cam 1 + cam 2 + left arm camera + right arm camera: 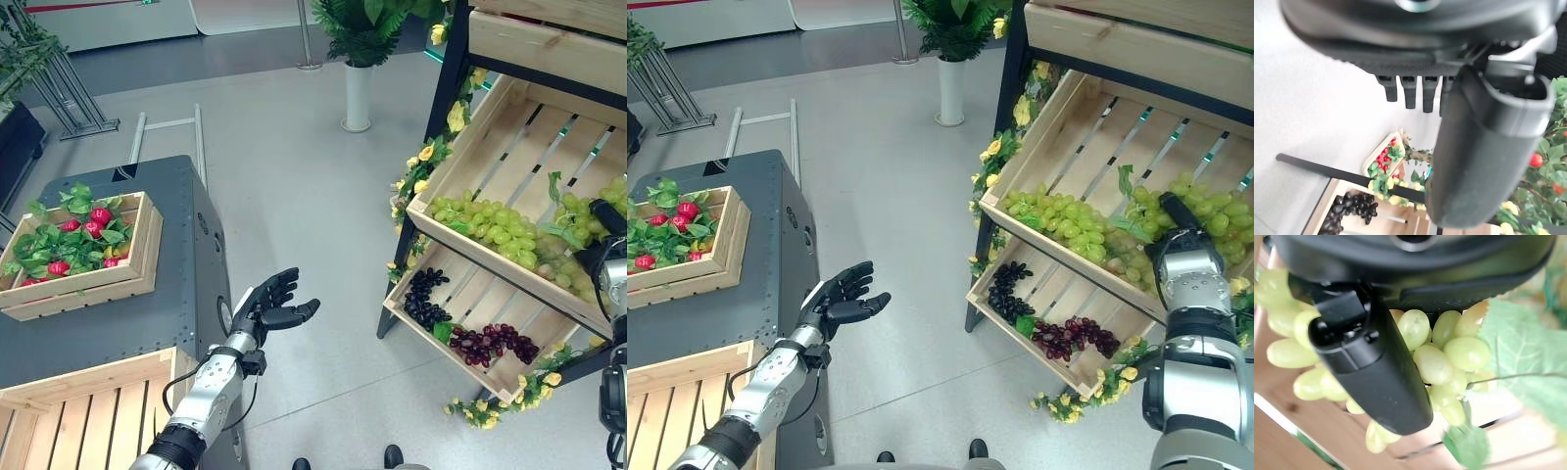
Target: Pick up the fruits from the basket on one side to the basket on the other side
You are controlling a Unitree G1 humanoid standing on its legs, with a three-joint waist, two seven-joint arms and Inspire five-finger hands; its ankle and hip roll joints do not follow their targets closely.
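Right hand (1181,257): down on green grapes (1068,227), right of frame; finger closure can't be told
Left hand (269,305): relaxed apart, mid-frame
Handling: soft, loose; you should cradle the bunch near its stem

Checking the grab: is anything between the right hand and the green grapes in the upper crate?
Nothing visible. The right hand is already down among the green grapes in the upper crate; in the right wrist view its thumb lies against a bunch.

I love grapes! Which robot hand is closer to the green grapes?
Right. The right hand is down among the green grapes in the upper crate; the left hand hovers open over the floor, far off.
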